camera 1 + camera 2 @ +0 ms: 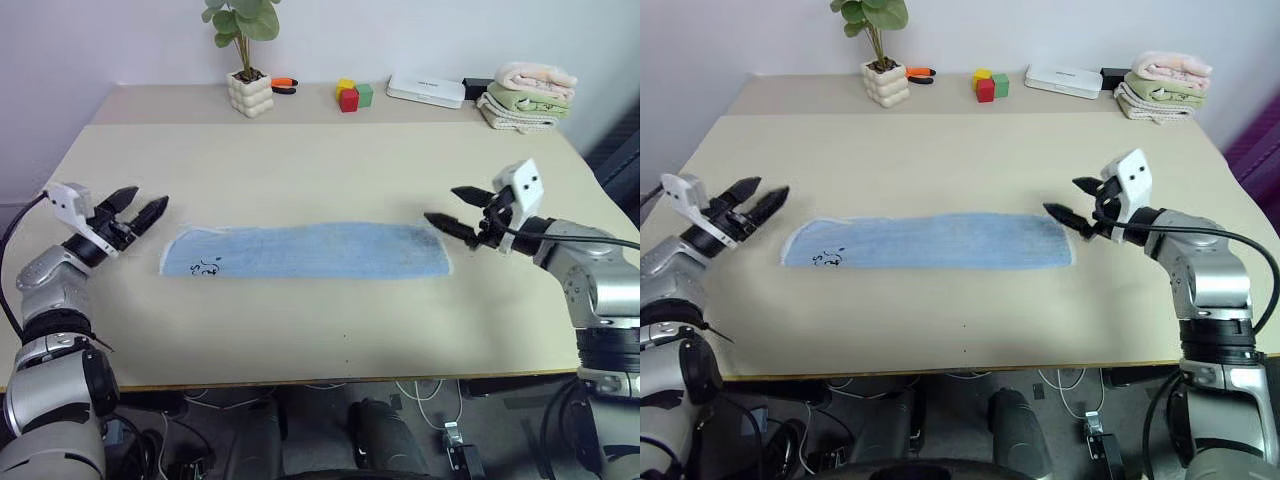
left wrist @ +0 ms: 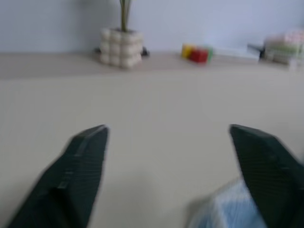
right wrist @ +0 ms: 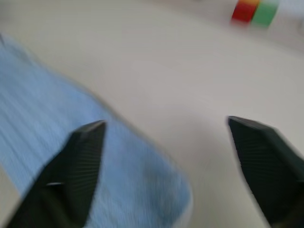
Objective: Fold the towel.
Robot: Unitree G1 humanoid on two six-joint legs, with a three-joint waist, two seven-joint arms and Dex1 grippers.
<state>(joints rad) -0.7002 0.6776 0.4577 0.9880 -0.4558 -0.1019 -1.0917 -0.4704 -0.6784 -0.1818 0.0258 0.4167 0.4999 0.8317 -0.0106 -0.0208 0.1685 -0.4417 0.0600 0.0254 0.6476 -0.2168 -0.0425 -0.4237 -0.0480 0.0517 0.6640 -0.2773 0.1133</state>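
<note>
Two black-fingered grippers, left gripper (image 1: pixel 142 206) at nine o'clock and right gripper (image 1: pixel 451 211) at three, hang spread and empty beside the long light blue terry-cloth towel (image 1: pixel 305 249) lying flat mid-table, which looks soft, light and floppy, best pinched at its end corners.

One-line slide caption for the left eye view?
Both open grippers, left and right, hover at opposite ends of the light blue towel, folded into a long strip on the table.
</note>
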